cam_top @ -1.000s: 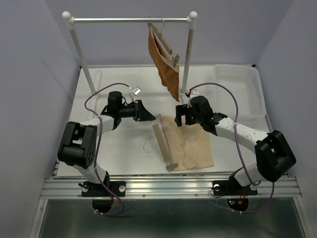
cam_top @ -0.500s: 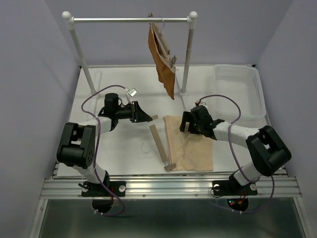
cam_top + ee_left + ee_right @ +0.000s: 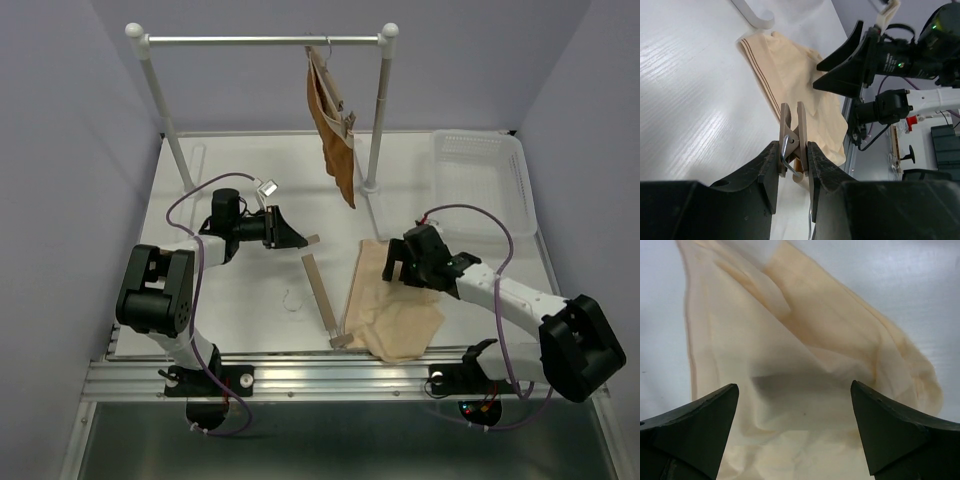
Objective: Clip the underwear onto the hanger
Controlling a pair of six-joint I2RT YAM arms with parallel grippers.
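- Our left gripper [image 3: 792, 150] is clenched on one clip [image 3: 792, 131] of the hanger [image 3: 322, 295], which it holds up above the table [image 3: 230, 300]
- Our right gripper [image 3: 793, 386] is spread wide over the underwear [image 3: 765, 340], rumpled just right of the hanger
- We judge the fabric light, limp and prone to bunch, so we would pinch its banded edge near a corner

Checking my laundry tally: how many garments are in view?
2. The beige underwear lies on the table beside the hanger; a rust-brown garment hangs from the rail at the back. No other shows.
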